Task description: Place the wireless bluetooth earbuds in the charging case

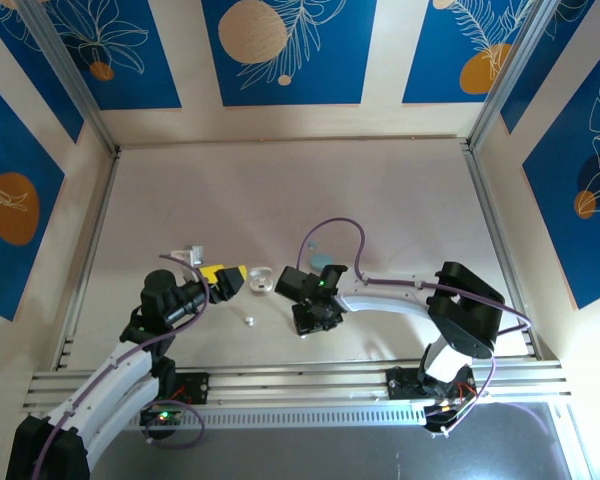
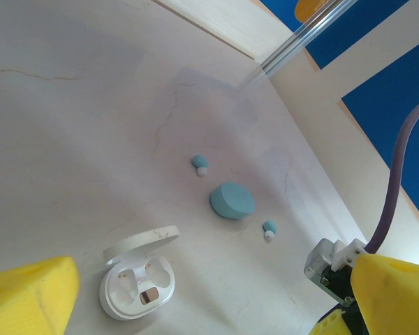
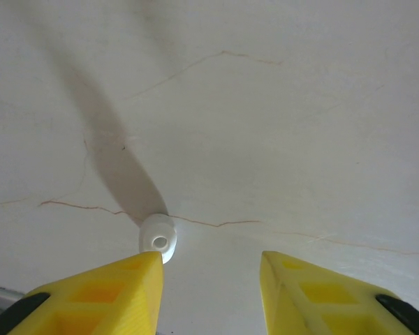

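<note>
Looking from above, you have the left gripper (image 1: pixel 227 281) just beside the white case (image 1: pixel 261 280), with a white bud (image 1: pixel 248 321) on the table (image 1: pixel 280 190) nearer the arm bases. On your left wrist, the jaws stand wide apart and empty. The white case (image 2: pixel 136 283) lies open, and the blue case (image 2: pixel 232 201) sits shut between two blue buds (image 2: pixel 200 164). On your right wrist, the right gripper (image 3: pixel 209 272) is parted over bare table, a white bud (image 3: pixel 158 239) just beside one fingertip.

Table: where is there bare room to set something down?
The far half of the table, between the blue earbuds and the back wall, is bare. Crowded near centre: open white case, blue case, those earbuds and a white earbud.
</note>
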{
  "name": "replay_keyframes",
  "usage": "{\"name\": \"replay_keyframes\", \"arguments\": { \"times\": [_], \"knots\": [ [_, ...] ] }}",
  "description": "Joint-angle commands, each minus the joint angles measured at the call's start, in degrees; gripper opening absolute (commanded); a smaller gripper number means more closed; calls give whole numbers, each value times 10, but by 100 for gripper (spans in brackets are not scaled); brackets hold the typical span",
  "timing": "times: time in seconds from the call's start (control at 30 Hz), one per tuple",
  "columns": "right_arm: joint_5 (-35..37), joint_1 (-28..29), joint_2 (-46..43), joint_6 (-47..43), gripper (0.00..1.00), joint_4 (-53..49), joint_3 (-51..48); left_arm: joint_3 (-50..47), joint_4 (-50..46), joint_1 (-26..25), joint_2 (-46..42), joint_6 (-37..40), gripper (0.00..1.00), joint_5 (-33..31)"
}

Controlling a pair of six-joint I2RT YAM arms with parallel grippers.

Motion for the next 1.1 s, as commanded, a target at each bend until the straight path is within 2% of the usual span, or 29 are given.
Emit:
{"name": "replay_keyframes", "arguments": {
  "times": [0.0,0.4,1.07],
  "knots": [
    [2,7,3,-4,42,-3,18,12,0,-5,-6,11,100,-5],
    [7,1,41,3,43,-21,24,11,-3,-5,-10,12,100,-6],
    [14,-1,-20,24,42,-25,-27,11,-6,-5,-12,13,100,-9]
  ]
}}
